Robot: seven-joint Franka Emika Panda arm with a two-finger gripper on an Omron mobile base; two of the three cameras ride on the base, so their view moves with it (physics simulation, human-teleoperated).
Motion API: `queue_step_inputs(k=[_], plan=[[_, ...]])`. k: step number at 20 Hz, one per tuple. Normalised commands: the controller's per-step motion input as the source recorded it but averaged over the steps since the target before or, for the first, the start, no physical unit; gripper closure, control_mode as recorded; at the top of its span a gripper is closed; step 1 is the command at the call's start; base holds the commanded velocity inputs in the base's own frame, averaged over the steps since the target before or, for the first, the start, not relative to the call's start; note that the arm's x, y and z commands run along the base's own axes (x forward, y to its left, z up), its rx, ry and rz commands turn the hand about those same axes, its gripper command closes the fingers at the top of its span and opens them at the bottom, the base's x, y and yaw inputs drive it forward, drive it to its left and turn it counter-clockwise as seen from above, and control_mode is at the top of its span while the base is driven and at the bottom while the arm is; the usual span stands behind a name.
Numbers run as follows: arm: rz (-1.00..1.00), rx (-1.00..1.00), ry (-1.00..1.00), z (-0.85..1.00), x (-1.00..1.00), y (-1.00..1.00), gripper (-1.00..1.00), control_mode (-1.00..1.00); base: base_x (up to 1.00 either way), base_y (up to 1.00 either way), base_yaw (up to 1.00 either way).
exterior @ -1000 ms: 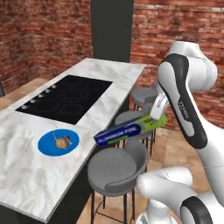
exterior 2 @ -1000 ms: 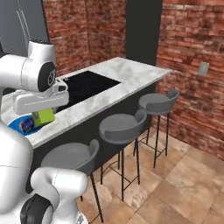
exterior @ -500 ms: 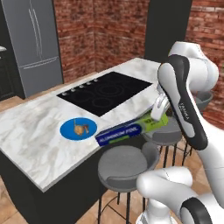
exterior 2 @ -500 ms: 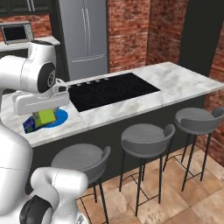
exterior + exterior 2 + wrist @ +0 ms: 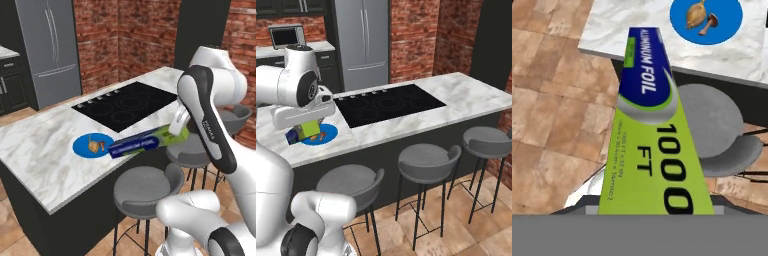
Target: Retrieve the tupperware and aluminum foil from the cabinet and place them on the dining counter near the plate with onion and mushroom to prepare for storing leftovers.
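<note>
My gripper (image 5: 178, 132) is shut on the lime-green end of the aluminum foil (image 5: 140, 145), a long blue carton held level over the front edge of the dining counter (image 5: 45, 150). Its blue end reaches toward the blue plate (image 5: 80, 146). In the hand view the aluminum foil (image 5: 649, 125) runs away from me toward the plate (image 5: 727, 15), which carries an onion (image 5: 695, 15) and a mushroom (image 5: 708, 23). From the right, the aluminum foil (image 5: 306, 132) hangs under my hand, in front of the plate (image 5: 328, 133). The tupperware is out of view.
A black cooktop (image 5: 127, 105) is set into the counter beyond the plate. Round grey stools (image 5: 147, 185) stand along the counter's near side, one right below the carton (image 5: 722, 130). A steel fridge (image 5: 363, 40) and a microwave (image 5: 287, 36) sit at the back wall.
The whole scene has swung across both base views, so the base has moved; the fridge has come into view. The carton stays in my grip, with the arm's pose slightly changed.
</note>
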Motion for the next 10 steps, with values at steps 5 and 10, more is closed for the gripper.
queue_step_inputs(k=[5, 10], plan=[[-0.11, 0.0, -0.33, -0.01, 0.57, -0.15, 1.0, -1.0, 0.0, 0.0, 0.0], [-0.06, 0.0, -0.26, -0.3, 0.69, -0.01, 1.0, -1.0, 0.0, 0.0, 0.0]])
